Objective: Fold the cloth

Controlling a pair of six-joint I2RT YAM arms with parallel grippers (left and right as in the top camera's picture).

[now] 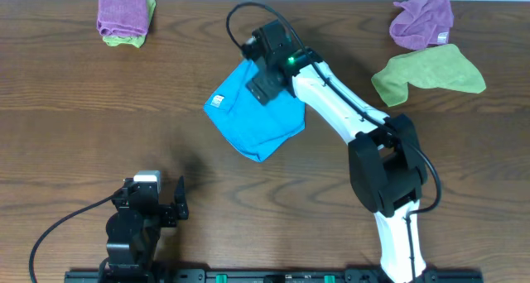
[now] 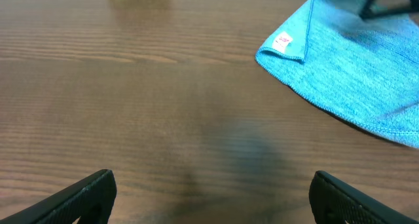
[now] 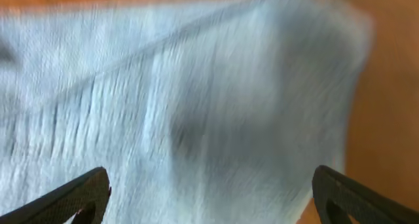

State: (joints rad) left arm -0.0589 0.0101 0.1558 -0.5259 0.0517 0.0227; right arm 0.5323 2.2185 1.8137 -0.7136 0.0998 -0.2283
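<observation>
The sky-blue cloth [image 1: 252, 122] lies folded on the wooden table near the middle, with its small white label [image 1: 219, 100] at the left corner. My right gripper [image 1: 265, 83] hovers over the cloth's upper right part. In the right wrist view its jaws stand wide apart, open, with the blurred cloth [image 3: 196, 99] beneath and nothing between them. My left gripper [image 1: 154, 197] sits at the front left, well away from the cloth. It is open [image 2: 213, 185] over bare wood, with the cloth [image 2: 353, 73] and its label [image 2: 283, 42] ahead to the right.
A folded purple cloth on a green one [image 1: 122, 16] lies at the back left. A crumpled purple cloth [image 1: 422, 20] and a lime-green cloth [image 1: 426, 72] lie at the back right. The right arm's body [image 1: 385, 175] stretches from the front edge to the cloth.
</observation>
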